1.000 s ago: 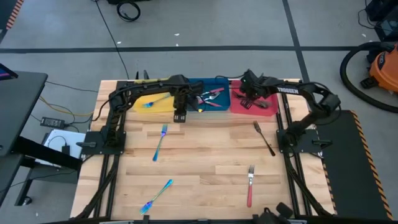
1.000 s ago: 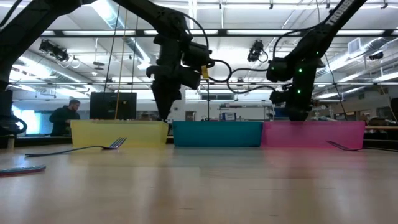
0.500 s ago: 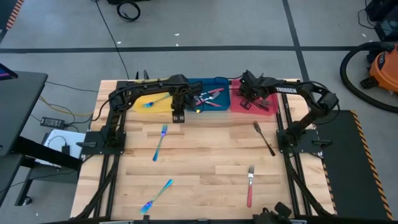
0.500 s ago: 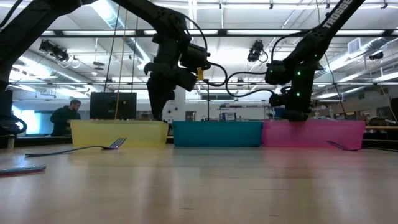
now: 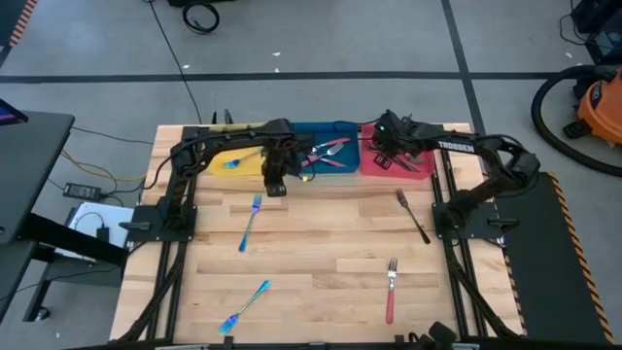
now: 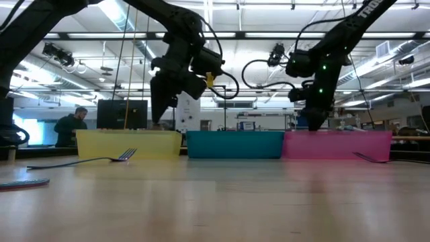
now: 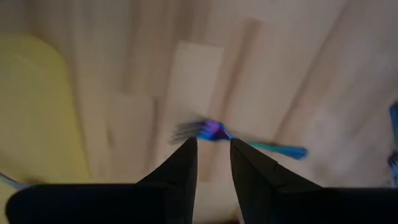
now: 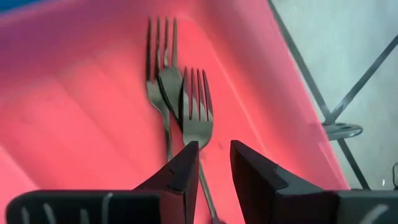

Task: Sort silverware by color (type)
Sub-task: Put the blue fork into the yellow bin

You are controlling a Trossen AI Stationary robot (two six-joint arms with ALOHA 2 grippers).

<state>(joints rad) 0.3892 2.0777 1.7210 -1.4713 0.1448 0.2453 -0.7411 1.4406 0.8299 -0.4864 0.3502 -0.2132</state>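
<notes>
Red plastic fills the right wrist view, where three dark grey forks are seen lying overlapped on the floor of the red tray, just ahead of the right gripper. Its fingers are held apart with nothing between them, and the gripper is poised above that tray at the back of the table. The left gripper is positioned just past the front edge of the yellow tray, over bare wood; its fingers are likewise parted and empty, and an iridescent blue fork is seen on the boards directly beyond their tips. A second iridescent piece is lying in the yellow tray behind that gripper. Red-handled utensils are gathered in the blue tray, which sits between the two grippers. Further forward of the left gripper, near the front edge of the table, another iridescent fork is left on the wood. On the right gripper's side, a dark fork lies loose on the boards in front of the red tray, and a red-handled fork rests well forward of it. A person is visible in the room behind the table in the low view.
</notes>
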